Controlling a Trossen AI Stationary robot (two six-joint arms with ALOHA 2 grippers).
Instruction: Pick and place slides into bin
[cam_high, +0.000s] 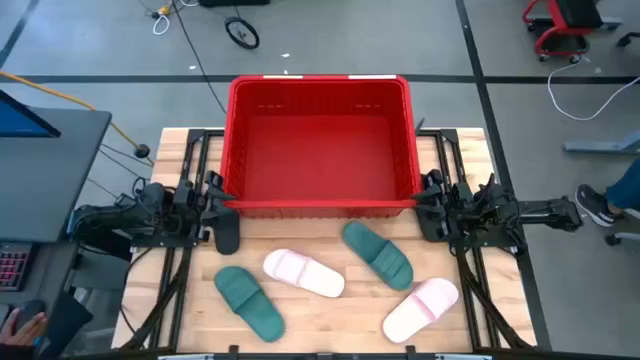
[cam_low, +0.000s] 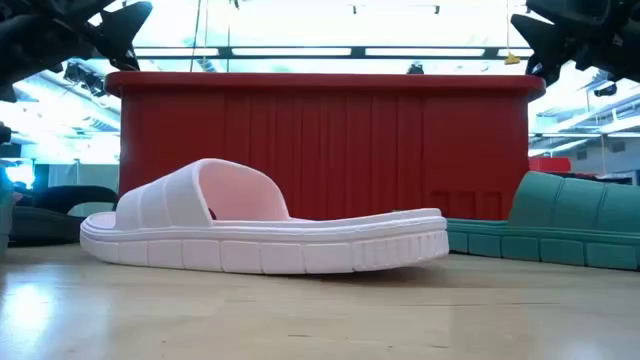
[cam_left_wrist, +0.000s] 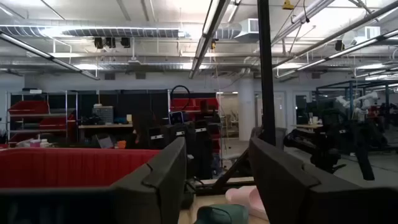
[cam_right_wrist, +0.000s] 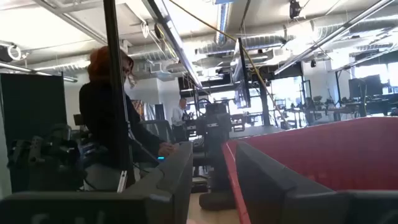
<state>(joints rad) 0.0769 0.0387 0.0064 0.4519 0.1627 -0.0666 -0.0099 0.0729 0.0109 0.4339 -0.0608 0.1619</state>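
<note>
Wooden table (cam_high: 330, 320), grey floor with cables (cam_high: 180, 30), red chair base (cam_high: 565, 25), person at a desk (cam_right_wrist: 115, 118), shelving (cam_left_wrist: 37, 118)

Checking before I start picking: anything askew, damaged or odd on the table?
Nothing looks damaged. The bin is empty; four slides lie scattered at varied angles: two green, two pink. A green slide sits by the left gripper.

Four slides (cam_high: 303, 273) before the bin (cam_high: 320, 90).
</note>
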